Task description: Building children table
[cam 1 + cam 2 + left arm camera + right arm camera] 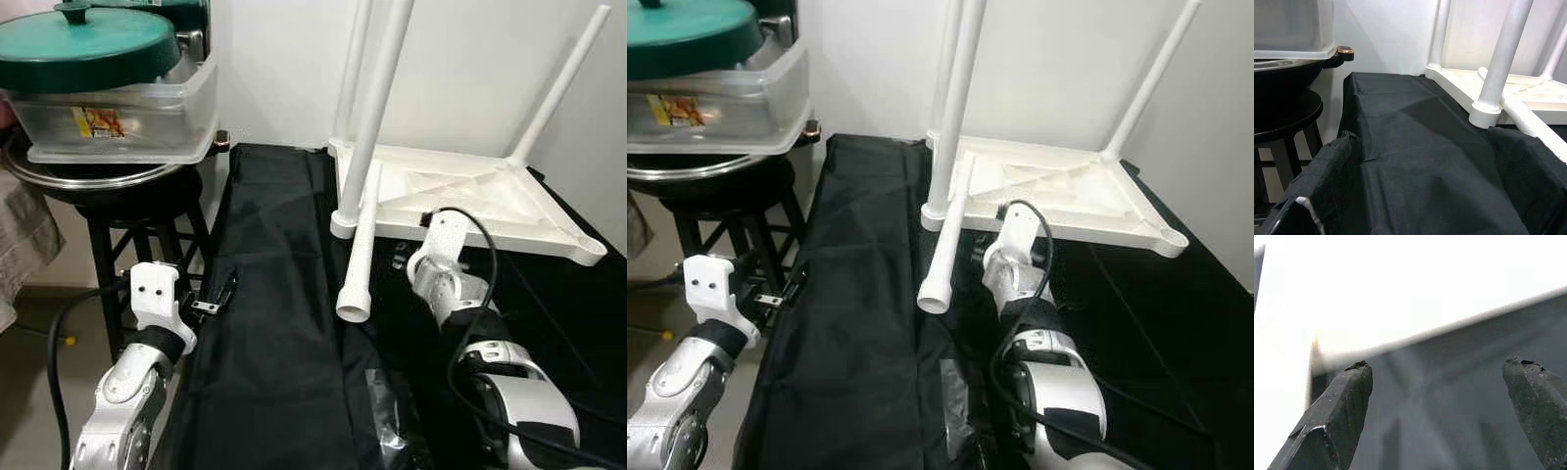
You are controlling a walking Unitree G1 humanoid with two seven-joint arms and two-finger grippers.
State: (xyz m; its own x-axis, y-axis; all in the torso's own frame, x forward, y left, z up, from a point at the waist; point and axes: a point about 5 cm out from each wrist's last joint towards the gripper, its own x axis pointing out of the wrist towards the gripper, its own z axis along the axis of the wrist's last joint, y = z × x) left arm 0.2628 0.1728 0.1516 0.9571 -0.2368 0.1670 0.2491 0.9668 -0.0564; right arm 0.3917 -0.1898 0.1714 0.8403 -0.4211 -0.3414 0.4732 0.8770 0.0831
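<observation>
A white plastic children's table top (470, 196) is seen lying upside down on the far right part of a surface covered with black cloth (274, 323). Three white legs are fitted upright into its corners: one at the near left corner (377, 108), one at the far left, and one at the far right (558, 88). A fourth, loose leg (361, 250) is laid slanting across the near left edge of the top, its open end pointing toward the near side and resting on the cloth.

The right claw (1442, 411) is held just in front of the near edge of the table top, to the right of the loose leg; in the right wrist view its two black fingers (1337, 416) are seen spread wide apart with nothing gripped between them. The left claw (217, 299) is held at the left edge of the cloth-covered surface; whether it is released or clenched cannot be told.

To the far left, a black stool (137, 211) is seen carrying a dark pan, a clear plastic container (127, 122) and a green lid (88, 44).
</observation>
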